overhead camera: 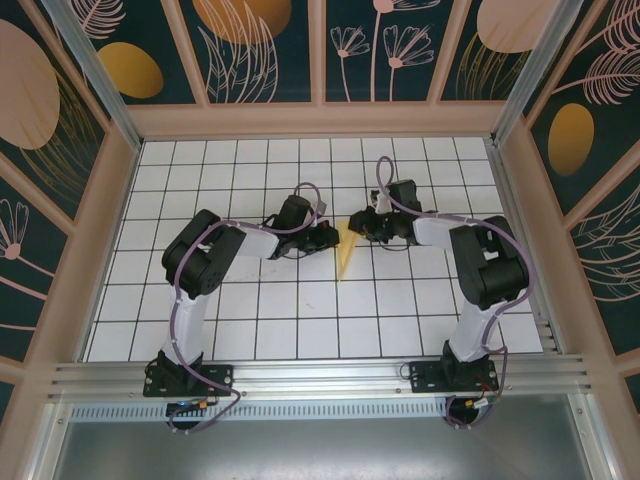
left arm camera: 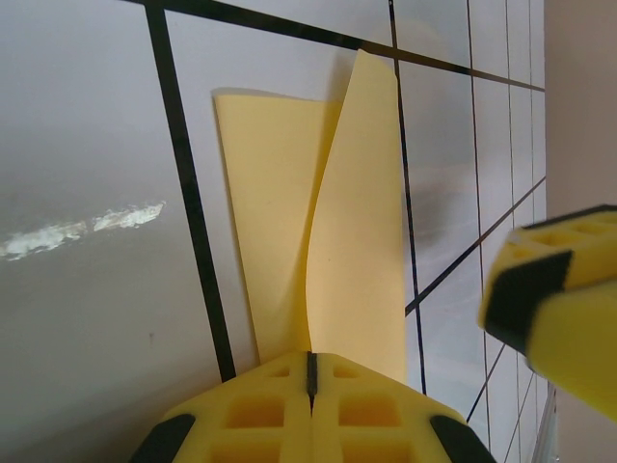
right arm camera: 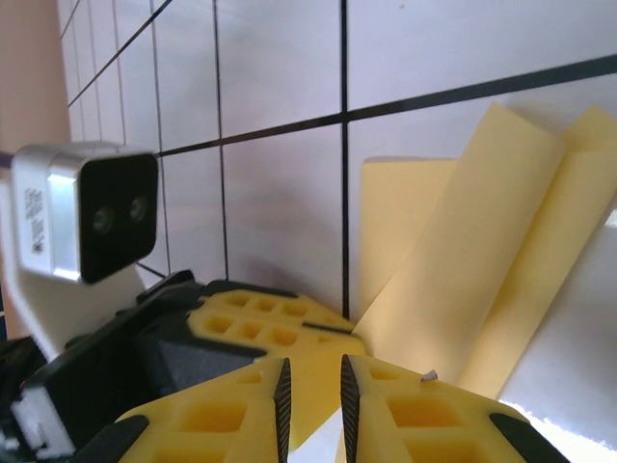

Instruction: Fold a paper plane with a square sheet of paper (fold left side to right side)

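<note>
Now, paper (overhead camera: pixel 345 252): you have a narrow yellow pointed shape on the desk (overhead camera: pixel 300 310), mid-grid, between the two arms.
Flap: one long panel stands up off the flat part, so the fold is not yet laid down.
Left gripper (left arm camera: pixel 310 376): pressed together at the paper's near end. The raised flap runs straight into the seam, so you appear to be pinching it, probably to hold it upright and steady.
Right gripper (right arm camera: pixel 310 391): narrowly parted, with nothing between the fingers that you can see. It sits just beside the left gripper, low over the desk.
Paper to right gripper: just ahead and to the right of its tips, close but apart.
Why: likely one arm anchors while the other comes in to press.
</note>
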Robot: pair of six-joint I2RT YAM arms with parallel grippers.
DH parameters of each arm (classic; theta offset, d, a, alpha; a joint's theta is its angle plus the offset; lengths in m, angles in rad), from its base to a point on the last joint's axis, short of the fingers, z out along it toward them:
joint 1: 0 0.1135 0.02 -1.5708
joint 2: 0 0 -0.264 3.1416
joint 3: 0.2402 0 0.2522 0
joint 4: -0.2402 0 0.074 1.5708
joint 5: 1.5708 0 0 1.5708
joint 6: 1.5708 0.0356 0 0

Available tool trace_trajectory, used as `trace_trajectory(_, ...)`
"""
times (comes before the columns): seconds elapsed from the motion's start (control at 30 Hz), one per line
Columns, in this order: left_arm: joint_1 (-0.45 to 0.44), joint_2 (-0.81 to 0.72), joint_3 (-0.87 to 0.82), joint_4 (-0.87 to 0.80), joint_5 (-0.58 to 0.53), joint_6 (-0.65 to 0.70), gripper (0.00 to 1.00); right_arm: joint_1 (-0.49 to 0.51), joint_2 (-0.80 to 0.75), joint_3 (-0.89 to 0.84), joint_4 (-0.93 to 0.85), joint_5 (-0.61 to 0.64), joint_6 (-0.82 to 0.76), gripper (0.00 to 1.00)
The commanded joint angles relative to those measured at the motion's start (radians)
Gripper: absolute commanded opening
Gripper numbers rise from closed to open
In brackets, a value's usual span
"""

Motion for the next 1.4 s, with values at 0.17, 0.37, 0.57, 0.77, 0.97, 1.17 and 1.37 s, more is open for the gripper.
trace_trajectory(0.17,0.003,0.049,0.006,-0.086,-0.095,0.048,0.0,0.02,0.086,0.11,-0.092,0.067,-0.008,0.24)
trace_trajectory(0.37,0.003,0.047,0.013,-0.101,-0.108,0.055,0.0,0.024,0.106,0.118,-0.135,0.099,-0.029,0.24)
trace_trajectory(0.57,0.003,0.051,0.016,-0.112,-0.121,0.055,0.0,0.025,0.11,0.112,-0.141,0.112,-0.036,0.24)
trace_trajectory(0.77,0.004,0.056,0.019,-0.117,-0.124,0.054,0.0,0.024,0.112,0.109,-0.148,0.123,-0.042,0.24)
trace_trajectory(0.97,0.003,0.058,0.021,-0.118,-0.122,0.053,0.0,0.025,0.124,0.093,-0.152,0.138,-0.047,0.24)
trace_trajectory(1.17,0.003,0.056,0.021,-0.117,-0.116,0.052,0.0,0.023,0.137,0.071,-0.174,0.159,-0.047,0.24)
trace_trajectory(1.37,0.006,-0.003,0.015,-0.133,-0.11,0.056,0.08,0.017,0.145,0.045,-0.2,0.183,-0.042,0.24)
